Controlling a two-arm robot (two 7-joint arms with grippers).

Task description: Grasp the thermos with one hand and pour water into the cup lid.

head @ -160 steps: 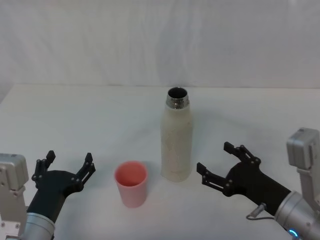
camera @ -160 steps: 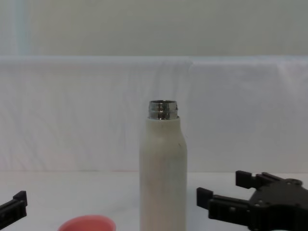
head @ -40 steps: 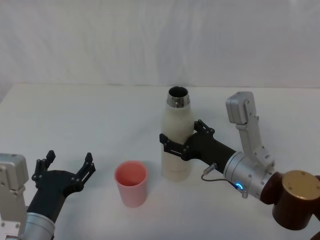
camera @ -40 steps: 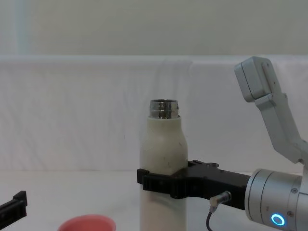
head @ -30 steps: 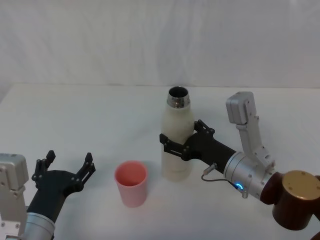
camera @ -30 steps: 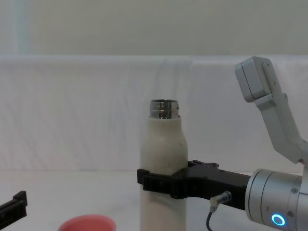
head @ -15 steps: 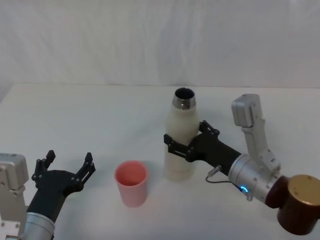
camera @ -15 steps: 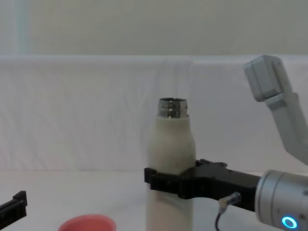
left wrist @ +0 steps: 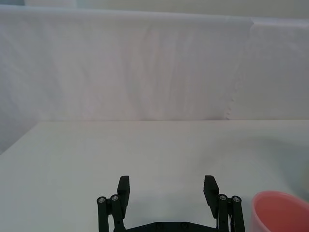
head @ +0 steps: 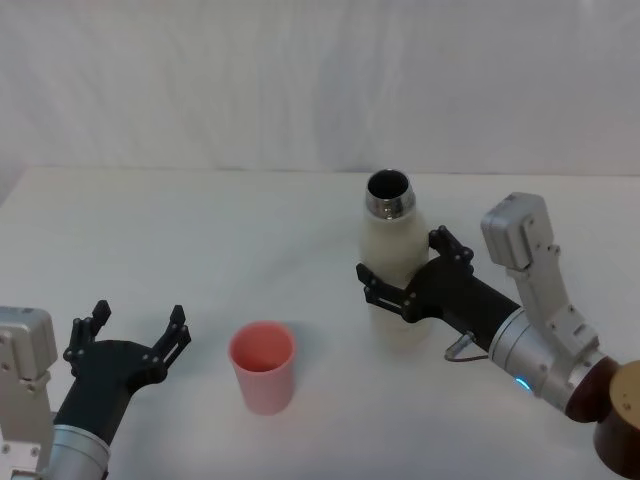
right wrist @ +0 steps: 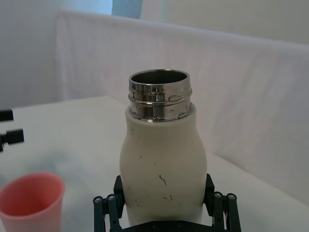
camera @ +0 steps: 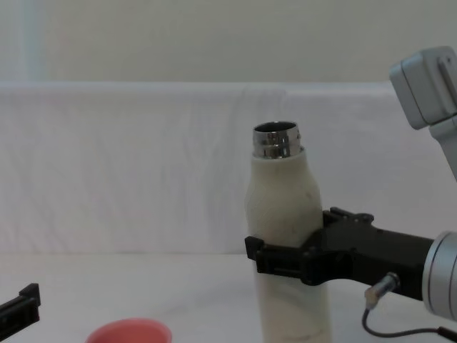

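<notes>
One thermos (head: pixel 392 270) upright, uncapped, right hand (head: pixel 404 279) clamped round its middle, one cup lid (head: pixel 262 366) left of thermos on bench (head: pixel 200 230), left hand (head: pixel 130 341) spread wide, beside cup lid

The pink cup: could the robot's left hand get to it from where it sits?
Probably yes. The left hand is open, beside the cup lid, with bare table between them; the right hand holds the thermos farther off.

Cream thermos (head: pixel 392 270), uncapped and nearly upright, stands right of the pink cup lid (head: pixel 262 366), apart.
</notes>
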